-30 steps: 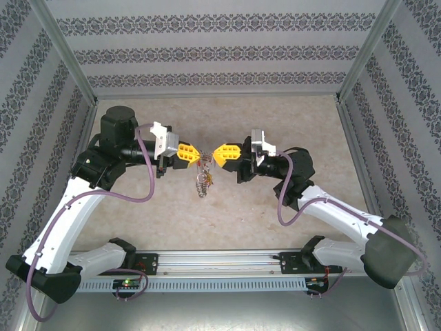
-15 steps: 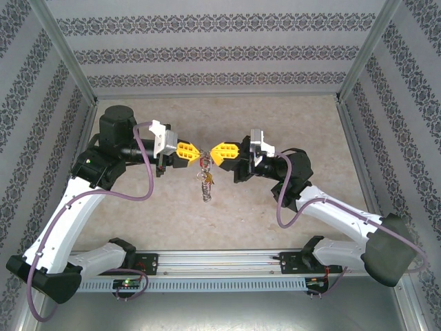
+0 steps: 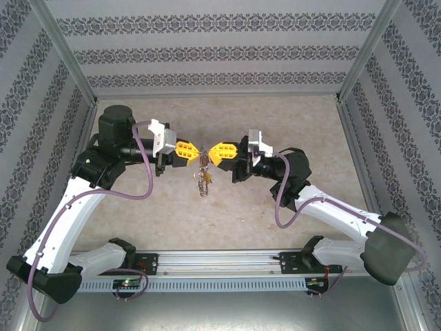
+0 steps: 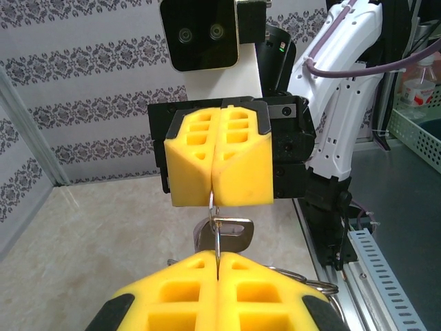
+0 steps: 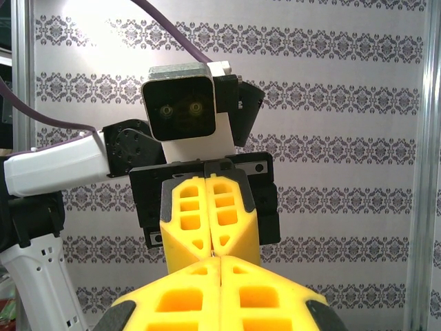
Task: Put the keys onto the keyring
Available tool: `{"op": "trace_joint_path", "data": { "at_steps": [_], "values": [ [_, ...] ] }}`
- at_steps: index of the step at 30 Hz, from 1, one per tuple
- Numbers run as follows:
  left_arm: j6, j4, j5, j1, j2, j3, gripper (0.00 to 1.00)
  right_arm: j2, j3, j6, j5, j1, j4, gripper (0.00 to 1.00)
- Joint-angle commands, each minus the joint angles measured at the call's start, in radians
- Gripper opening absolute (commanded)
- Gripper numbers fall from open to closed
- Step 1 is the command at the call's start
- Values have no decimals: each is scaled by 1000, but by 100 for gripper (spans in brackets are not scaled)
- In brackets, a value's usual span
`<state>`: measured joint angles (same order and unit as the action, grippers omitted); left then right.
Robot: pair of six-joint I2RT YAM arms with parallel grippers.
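Note:
The keyring (image 4: 219, 238) is a thin grey wire loop stretched between both grippers above the table. My left gripper (image 4: 218, 258) is shut on its near end. Facing it, my right gripper (image 4: 213, 198) is shut on the far end. A silvery key (image 4: 233, 233) with a slotted head hangs on the wire between them. From above, the left gripper (image 3: 196, 154) and right gripper (image 3: 213, 154) meet tip to tip, and the rest of the keys (image 3: 202, 182) dangle below. In the right wrist view the right gripper (image 5: 220, 262) nearly touches the left gripper (image 5: 212, 249). I cannot make out a lilac-headed key.
The beige table (image 3: 275, 124) lies under the raised arms, enclosed by patterned walls (image 3: 220, 55). A metal rail (image 3: 220, 262) runs along the near edge by the arm bases.
Both grippers have barely moved. The dangling bunch of keys swung right, then back.

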<state>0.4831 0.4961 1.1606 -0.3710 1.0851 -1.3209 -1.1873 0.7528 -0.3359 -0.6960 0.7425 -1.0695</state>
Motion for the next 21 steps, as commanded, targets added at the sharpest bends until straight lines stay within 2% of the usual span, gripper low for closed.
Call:
{"op": "trace_joint_path", "data": {
  "at_steps": [1, 21],
  "values": [
    [-17, -69, 40, 12, -18, 6, 0, 16, 30, 18, -8, 10, -26, 0],
    [-24, -79, 47, 18, -20, 10, 0, 25, 26, 17, 5, 9, -39, 0]
  ]
}}
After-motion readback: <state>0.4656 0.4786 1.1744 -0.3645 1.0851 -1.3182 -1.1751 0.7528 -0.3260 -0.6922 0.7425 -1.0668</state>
